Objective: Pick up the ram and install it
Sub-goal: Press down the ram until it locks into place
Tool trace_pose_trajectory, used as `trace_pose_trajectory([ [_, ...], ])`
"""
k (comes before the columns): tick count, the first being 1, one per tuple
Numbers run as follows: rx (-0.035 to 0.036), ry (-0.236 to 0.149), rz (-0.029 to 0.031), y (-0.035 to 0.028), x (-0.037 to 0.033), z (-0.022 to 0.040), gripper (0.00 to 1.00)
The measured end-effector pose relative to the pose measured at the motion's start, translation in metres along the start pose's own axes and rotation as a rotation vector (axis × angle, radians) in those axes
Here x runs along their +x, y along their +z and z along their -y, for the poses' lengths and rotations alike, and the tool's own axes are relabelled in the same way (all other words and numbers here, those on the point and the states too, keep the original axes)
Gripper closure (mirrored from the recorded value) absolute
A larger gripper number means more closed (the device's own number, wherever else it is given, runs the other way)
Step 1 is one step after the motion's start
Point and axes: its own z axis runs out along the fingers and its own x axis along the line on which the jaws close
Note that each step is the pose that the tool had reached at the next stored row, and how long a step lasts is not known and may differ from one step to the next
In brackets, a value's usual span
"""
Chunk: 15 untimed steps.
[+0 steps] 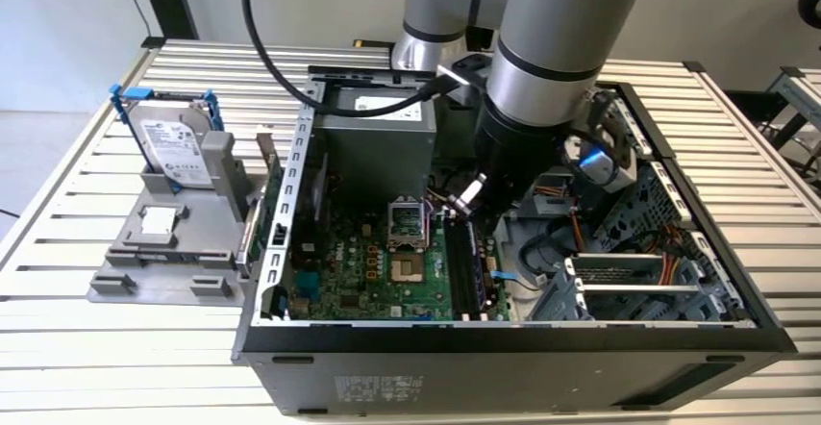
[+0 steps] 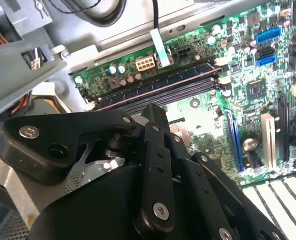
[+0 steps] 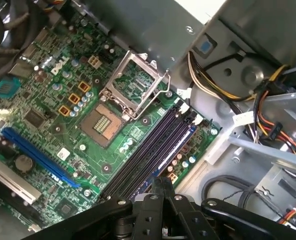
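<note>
The claw [image 1: 467, 200] is down inside the open computer case [image 1: 513, 353]. Its two black fingers [image 3: 157, 189] are pressed close together, and nothing shows between them.

The ram [image 2: 157, 82] is not in the claw. It is a long, thin, bluish stick sitting in one of the black slots [image 3: 148, 150] on the green motherboard [image 1: 372, 271]. In the first wrist view the ram [image 3: 171, 154] is in the slot on the side nearest the cables [image 3: 267, 130]. The claw's tips hang just above one end of the slots, close to the ram. I cannot tell if they touch it.

The case also holds a grey power box [image 1: 372, 132]. The chip socket [image 3: 100, 122] on the motherboard has its metal lid [image 3: 135, 82] flipped up.

On the exterior view's left, a grey holder [image 1: 115, 281] sits on the slatted table [image 1: 129, 348]. A silver hard drive [image 1: 173, 146] in a blue bracket stands in it. A small square chip [image 1: 158, 220] lies in it too.
</note>
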Motion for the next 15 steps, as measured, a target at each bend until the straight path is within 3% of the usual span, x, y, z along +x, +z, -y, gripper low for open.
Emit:
trace_pose_trajectory([
  [5, -0.0018, -0.070, -0.0012, 0.0000, 0.0000, -0.0001, 1.00],
  [15, -0.0064, -0.253, -0.0044, 0.0004, 0.0000, -0.0001, 1.00],
])
